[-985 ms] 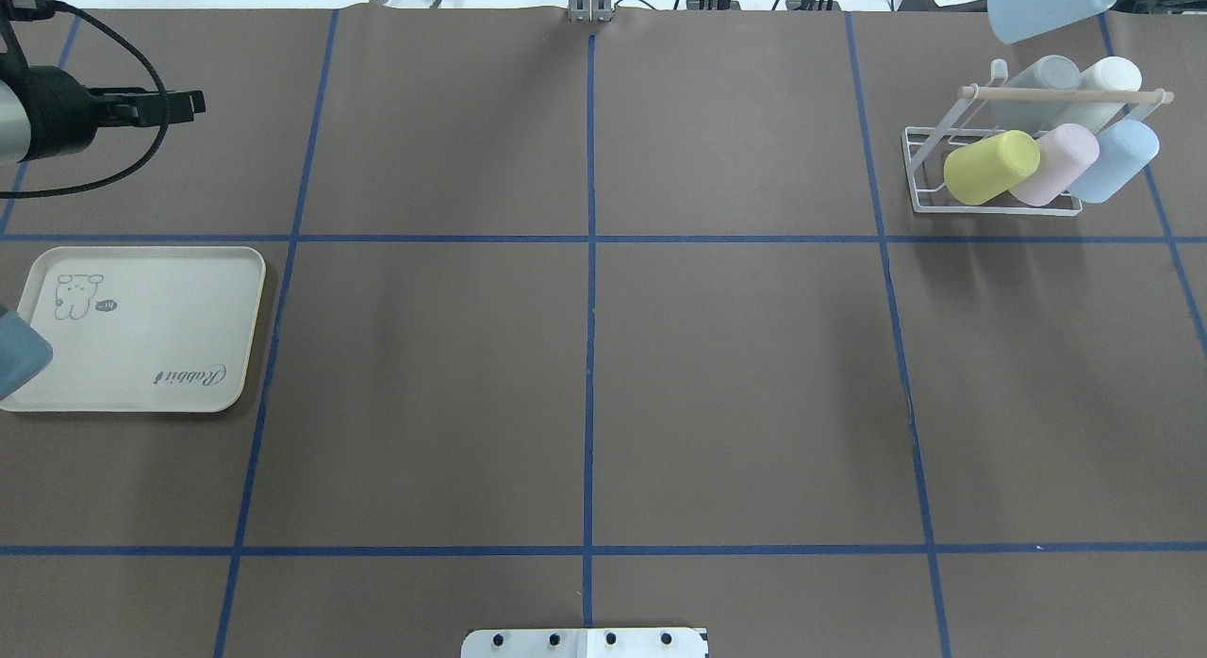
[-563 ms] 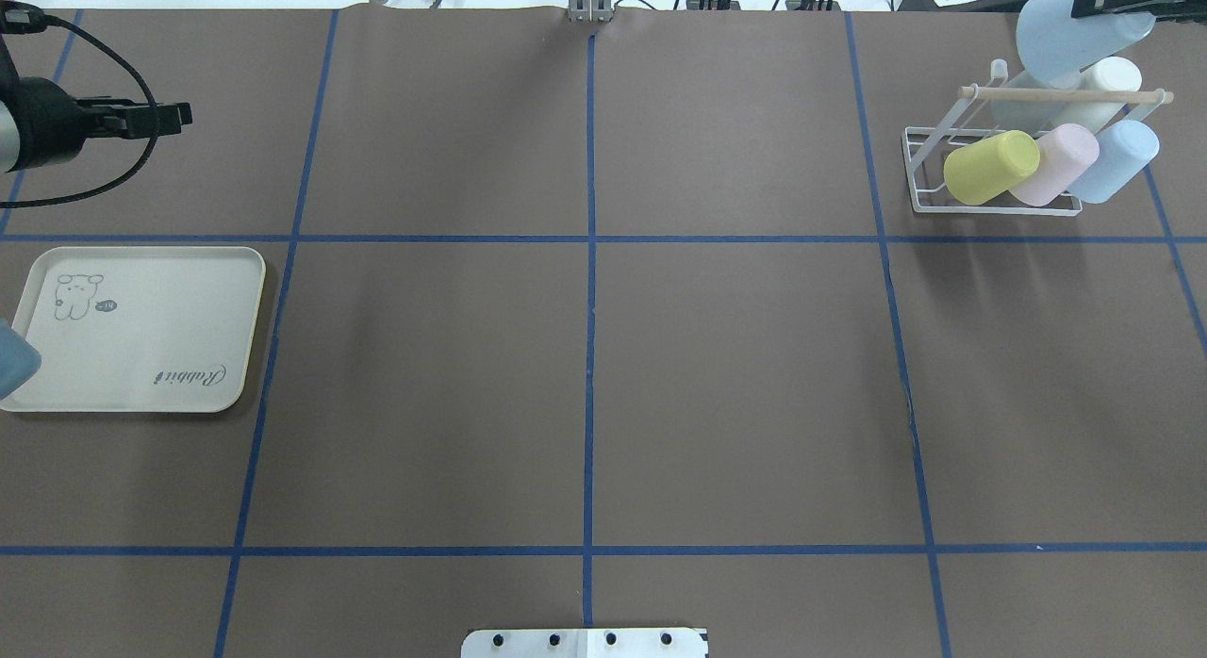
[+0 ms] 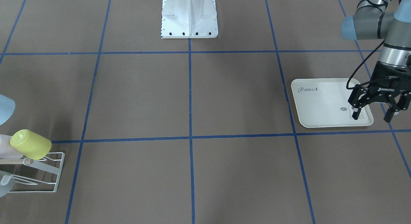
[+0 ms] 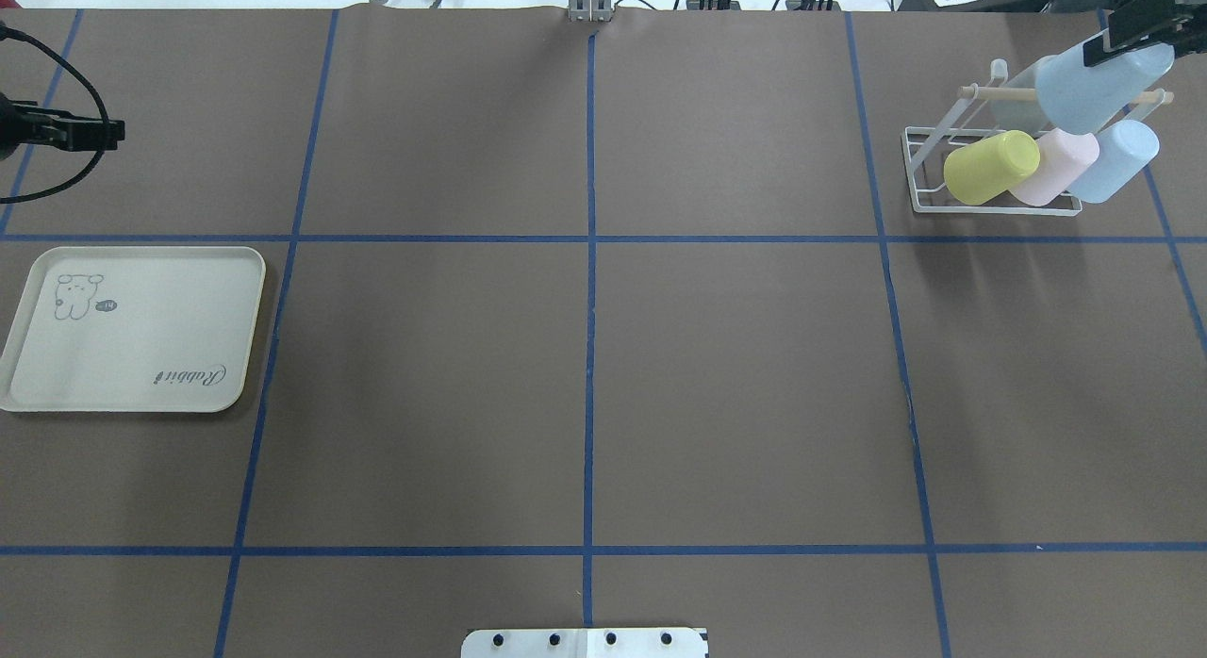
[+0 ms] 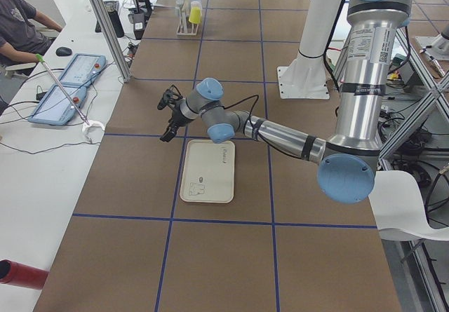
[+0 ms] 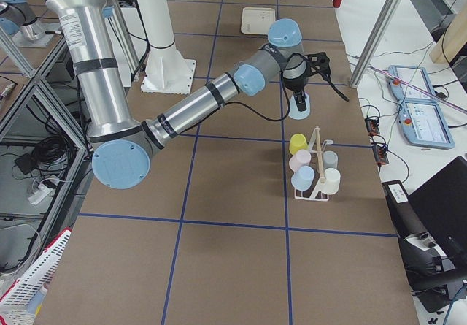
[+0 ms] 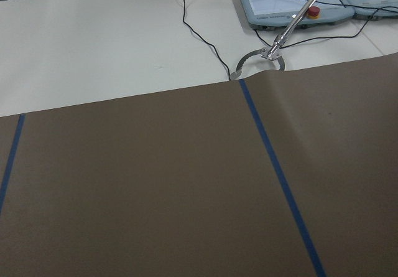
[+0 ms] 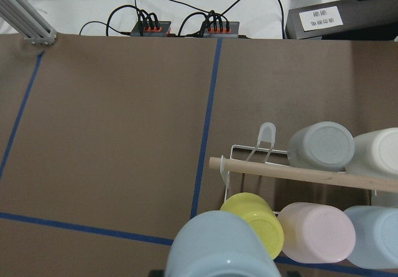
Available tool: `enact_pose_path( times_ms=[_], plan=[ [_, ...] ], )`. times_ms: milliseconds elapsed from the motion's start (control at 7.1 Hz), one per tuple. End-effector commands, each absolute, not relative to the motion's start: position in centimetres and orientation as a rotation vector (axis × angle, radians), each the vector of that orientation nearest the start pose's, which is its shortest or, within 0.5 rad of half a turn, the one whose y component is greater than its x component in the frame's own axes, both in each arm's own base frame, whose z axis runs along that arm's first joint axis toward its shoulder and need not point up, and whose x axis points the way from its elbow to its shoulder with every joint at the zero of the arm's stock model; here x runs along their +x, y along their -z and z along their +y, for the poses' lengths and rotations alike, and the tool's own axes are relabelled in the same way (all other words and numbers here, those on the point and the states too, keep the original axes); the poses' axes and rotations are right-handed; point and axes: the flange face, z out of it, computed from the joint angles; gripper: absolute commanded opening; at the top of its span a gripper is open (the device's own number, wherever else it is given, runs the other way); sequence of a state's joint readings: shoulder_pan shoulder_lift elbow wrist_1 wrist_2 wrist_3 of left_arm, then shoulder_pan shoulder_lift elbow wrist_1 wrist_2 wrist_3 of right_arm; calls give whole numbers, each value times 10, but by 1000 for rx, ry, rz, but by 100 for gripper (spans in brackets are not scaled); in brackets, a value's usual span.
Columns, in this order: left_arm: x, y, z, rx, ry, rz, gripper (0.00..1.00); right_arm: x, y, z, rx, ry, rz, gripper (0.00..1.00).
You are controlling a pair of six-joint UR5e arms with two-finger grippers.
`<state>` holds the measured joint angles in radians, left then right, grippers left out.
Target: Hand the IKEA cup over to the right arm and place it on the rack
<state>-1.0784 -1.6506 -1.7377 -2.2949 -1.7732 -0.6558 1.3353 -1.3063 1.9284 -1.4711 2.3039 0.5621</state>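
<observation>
Now: right gripper (image 4: 1132, 36) clamped on light blue IKEA cup (image 4: 1084, 92), cup tilted, in air above rack (image 4: 913, 172) at far right corner of tabletop. Cup against wooden dowel (image 4: 1000, 92) or clear of it: cannot tell. Rack carries yellow cup (image 4: 990, 166), pink cup (image 4: 1061, 163), blue cup (image 4: 1117, 158), grey cup (image 8: 320, 145), white cup (image 8: 379, 152). Left gripper (image 3: 371, 116) spread wide, empty, at left edge of tabletop near tray (image 4: 132, 356).

The table (image 4: 735, 356) is brown with blue lines (image 4: 590, 356). White rack (image 4: 913, 168), pale wooden stick (image 4: 1000, 91). Yellow cup (image 4: 990, 166), pink cup (image 4: 1061, 163), light blue cup (image 4: 1117, 158). The IKEA cup (image 4: 1094, 90) is light blue. Cream tray (image 4: 141, 356) with a grey rabbit drawing (image 4: 68, 295)
</observation>
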Motion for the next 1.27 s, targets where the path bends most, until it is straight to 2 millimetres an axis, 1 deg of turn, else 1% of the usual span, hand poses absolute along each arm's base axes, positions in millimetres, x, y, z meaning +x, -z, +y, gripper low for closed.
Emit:
enact_pose_path(
  times_ms=[0,141,282,422,563,704,845,985,1126],
  plan=[
    [147,-476,-542,673,1,645,100,-55,-325,-586,304,1,-854,29],
    [130,-485,-547,636,-46,630,100,-54,-323,-611,293,-7,-857,28],
    [127,-489,-549,622,-57,624,100,-54,-319,-635,282,-14,-862,28],
    [126,-493,-547,614,-57,624,100,-52,-305,-665,276,-24,-872,28],
    [128,-493,-545,603,-66,641,100,-56,-324,-685,241,-24,-870,28],
    [128,-493,-545,601,-66,641,100,-60,-329,-706,247,9,-861,28],
    [129,-495,-546,599,-66,641,100,-64,-329,-726,233,10,-856,28],
    [129,-495,-546,599,-66,641,100,-71,-340,-742,225,19,-852,28],
    [129,-494,-547,600,-66,641,100,-78,-357,-758,225,29,-852,28]
  ],
)
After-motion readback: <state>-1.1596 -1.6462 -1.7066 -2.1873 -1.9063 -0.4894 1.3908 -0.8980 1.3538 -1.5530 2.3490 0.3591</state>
